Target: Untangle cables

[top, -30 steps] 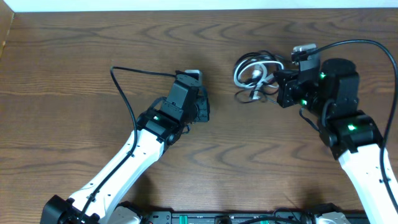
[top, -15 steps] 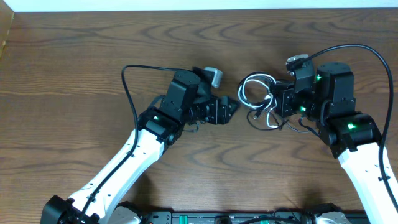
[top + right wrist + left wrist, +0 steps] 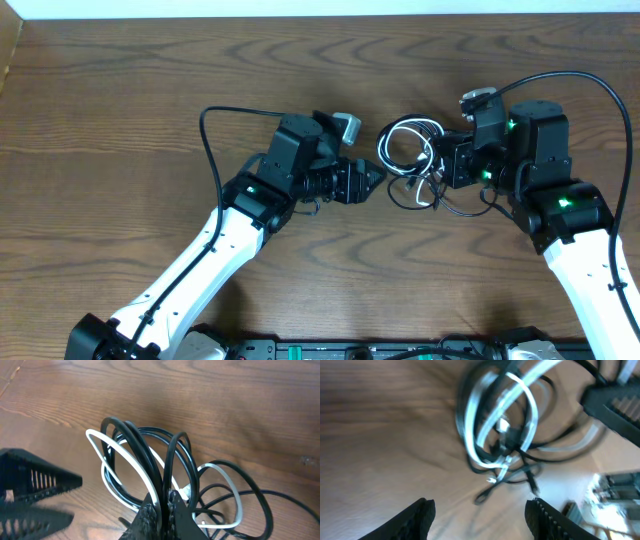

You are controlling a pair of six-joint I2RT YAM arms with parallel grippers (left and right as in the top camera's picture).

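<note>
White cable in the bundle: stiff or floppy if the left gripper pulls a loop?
Probably springy, not limp: the white cable forms rounded loops above the shut right gripper. Likely light, being so thin. A tug would probably drag the black cables along; the loops interlace.

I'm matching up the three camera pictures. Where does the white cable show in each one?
Overhead: the white cable loops just right of centre, in the upper half.
Left wrist: blurred loops in the upper middle.
Right wrist: arcs across the centre.
Shared landmark: the open left hand, just left of the loops overhead, at lower left in the right wrist view, along the bottom edge in its own view.
</note>
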